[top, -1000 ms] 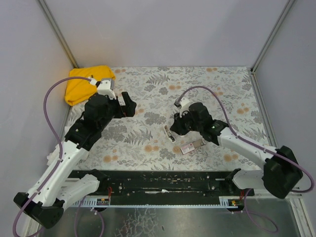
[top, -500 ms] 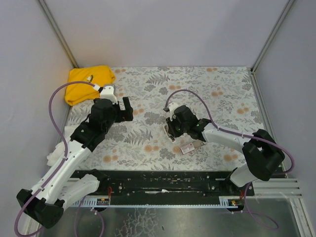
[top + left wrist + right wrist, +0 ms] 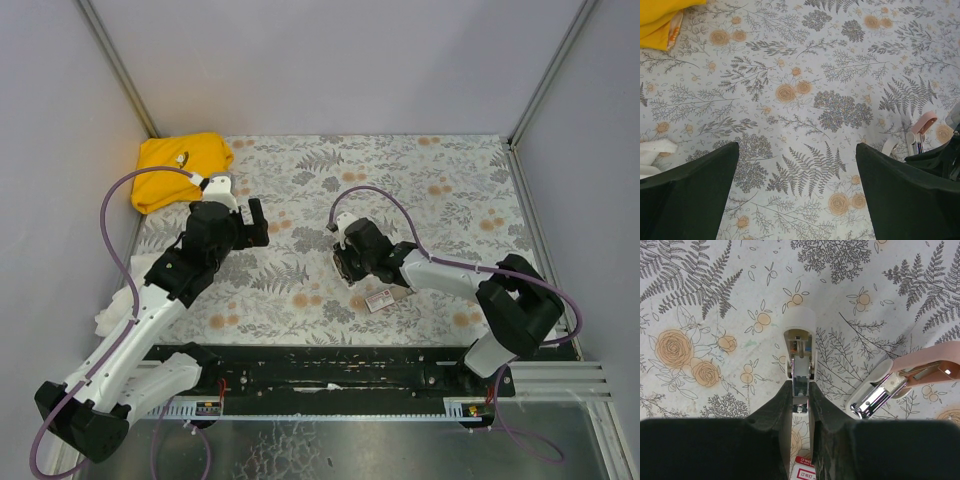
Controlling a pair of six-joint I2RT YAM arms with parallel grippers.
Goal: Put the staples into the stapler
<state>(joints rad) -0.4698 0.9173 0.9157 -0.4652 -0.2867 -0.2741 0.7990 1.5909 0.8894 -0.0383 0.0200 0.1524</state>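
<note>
You are clamping the thin silvery strip of staples (image 3: 800, 382) in your right end effector (image 3: 800, 396), directly over the white channel of the tiny white mini stapler (image 3: 800, 322), which is lying hinged open on the floral-patterned surface (image 3: 715, 290). Your left end effector (image 3: 796, 165) is hovering with fingers spread wide, gripping nothing.

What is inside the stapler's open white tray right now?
The staples sit along the stapler's tray, pinched by the right tool. Their near end is hidden inside its grip; whether they are fully seated cannot be told.
</note>
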